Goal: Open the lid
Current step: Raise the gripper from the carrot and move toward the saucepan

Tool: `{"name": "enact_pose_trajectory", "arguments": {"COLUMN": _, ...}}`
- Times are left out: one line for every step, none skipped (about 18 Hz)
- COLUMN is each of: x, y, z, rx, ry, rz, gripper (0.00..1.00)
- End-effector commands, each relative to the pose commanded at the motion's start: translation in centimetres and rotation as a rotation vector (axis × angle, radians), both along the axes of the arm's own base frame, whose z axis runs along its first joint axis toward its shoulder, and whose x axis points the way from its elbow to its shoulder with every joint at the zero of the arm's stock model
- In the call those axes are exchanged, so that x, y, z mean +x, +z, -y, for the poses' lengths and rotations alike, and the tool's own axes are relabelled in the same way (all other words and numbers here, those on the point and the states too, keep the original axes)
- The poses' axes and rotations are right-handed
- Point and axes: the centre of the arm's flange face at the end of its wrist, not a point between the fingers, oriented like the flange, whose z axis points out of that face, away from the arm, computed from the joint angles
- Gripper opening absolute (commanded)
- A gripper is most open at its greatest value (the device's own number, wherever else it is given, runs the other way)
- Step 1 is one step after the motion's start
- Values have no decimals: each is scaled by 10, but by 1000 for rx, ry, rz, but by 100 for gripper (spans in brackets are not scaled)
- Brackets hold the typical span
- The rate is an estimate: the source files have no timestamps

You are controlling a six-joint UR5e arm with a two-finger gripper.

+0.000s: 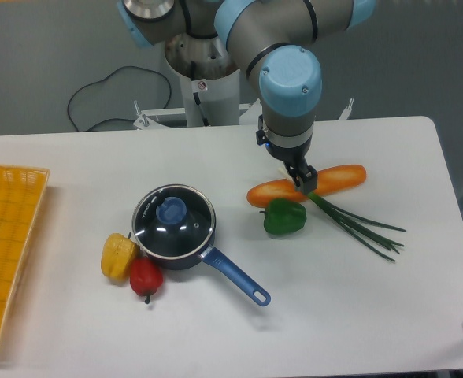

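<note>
A grey wall stands behind the white worktop (82, 165), and a yellow basket (7, 236) sits at its left edge. The lid (174, 220) sits flat on the saucepan (204, 256) left of the middle of the worktop, its blue knob (172, 210) untouched, so I judge the task not yet begun. My hand (305, 181) hangs well apart from it, toward the back right, high above the worktop. I cannot tell for sure from this angle how far apart my fingers are, or whether there is anything between them. Everything is left: reach the knob, clamp it, lift the lid off.
</note>
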Motion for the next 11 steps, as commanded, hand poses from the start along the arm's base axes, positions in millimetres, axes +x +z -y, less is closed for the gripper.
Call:
{"name": "enact_pose_trajectory", "arguments": {"x": 1, "y": 0, "z": 0, "rx": 0, "ry": 0, "rz": 0, "gripper": 100}}
{"name": "enact_pose_trajectory", "arguments": {"x": 1, "y": -1, "z": 0, "rx": 0, "ry": 2, "rz": 2, "gripper": 100}}
{"name": "enact_pose_trajectory", "arguments": {"x": 2, "y": 0, "z": 0, "rx": 5, "ry": 14, "rz": 1, "gripper": 100}}
{"name": "enact_pose_trajectory", "arguments": {"x": 2, "y": 0, "z": -1, "rx": 7, "ry": 27, "rz": 1, "gripper": 100}}
{"name": "enact_pose_trajectory", "arguments": {"x": 3, "y": 0, "z": -1, "rx": 11, "ry": 28, "rz": 1, "gripper": 100}}
{"name": "enact_pose_trajectory", "arguments": {"x": 4, "y": 1, "z": -1, "rx": 14, "ry": 29, "rz": 1, "gripper": 100}}
{"name": "enact_pose_trajectory", "arguments": {"x": 6, "y": 1, "z": -3, "rx": 14, "ry": 29, "rz": 1, "gripper": 100}}
{"name": "enact_pose_trajectory", "arguments": {"x": 10, "y": 0, "z": -7, "rx": 12, "ry": 37, "rz": -2, "gripper": 100}}
{"name": "enact_pose_trajectory", "arguments": {"x": 11, "y": -4, "z": -6, "rx": 9, "ry": 69, "rz": -3, "gripper": 100}}
{"name": "enact_pose_trajectory", "arguments": {"x": 14, "y": -10, "z": -5, "rx": 5, "ry": 100, "rz": 3, "gripper": 100}}
{"name": "enact_pose_trajectory", "arguments": {"x": 16, "y": -14, "z": -4, "rx": -2, "ry": 121, "rz": 6, "gripper": 100}}
